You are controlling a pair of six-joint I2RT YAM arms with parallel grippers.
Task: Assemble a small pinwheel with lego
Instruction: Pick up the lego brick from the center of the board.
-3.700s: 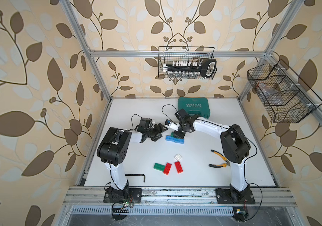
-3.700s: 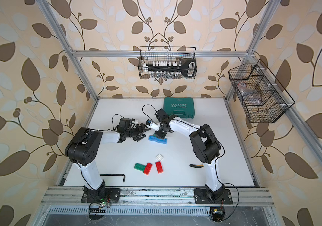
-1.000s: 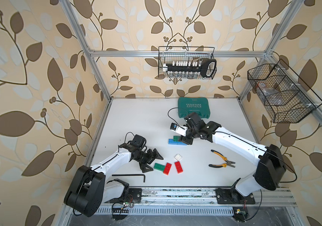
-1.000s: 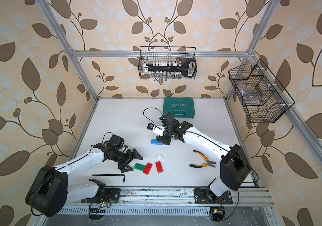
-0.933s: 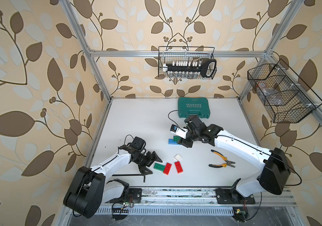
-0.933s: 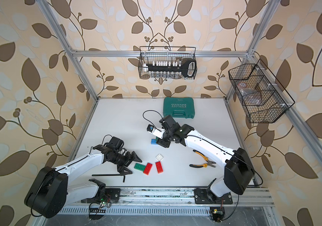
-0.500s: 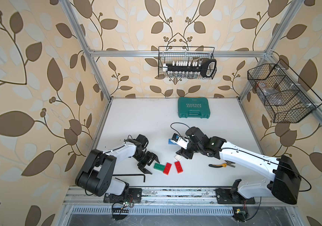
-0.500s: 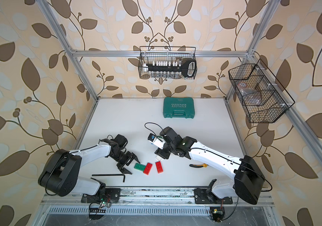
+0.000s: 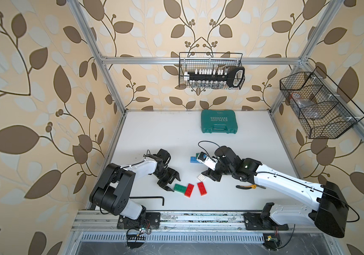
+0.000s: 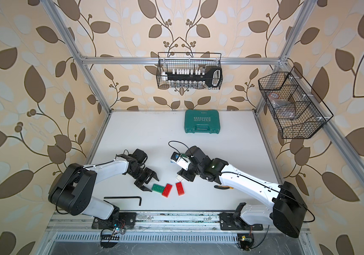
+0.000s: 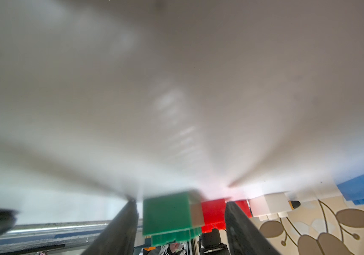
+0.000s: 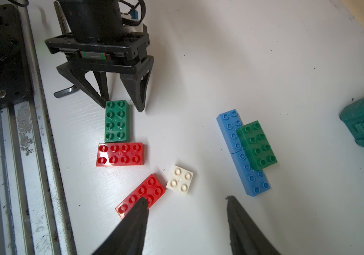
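Hex key [image 9: 147, 198] near green brick [image 9: 180, 187], pliers [image 9: 246, 187] under right arm [image 9: 287, 183]

Studs up at lower centre, a green brick [image 9: 180, 187] and a red brick [image 9: 189, 189] are seen touching. A second red brick [image 9: 202, 188] is laid beside the white square [image 9: 201, 177]. Higher up, two blue bricks [image 9: 193, 159], end to end, are topped by another green brick [image 12: 256, 145].
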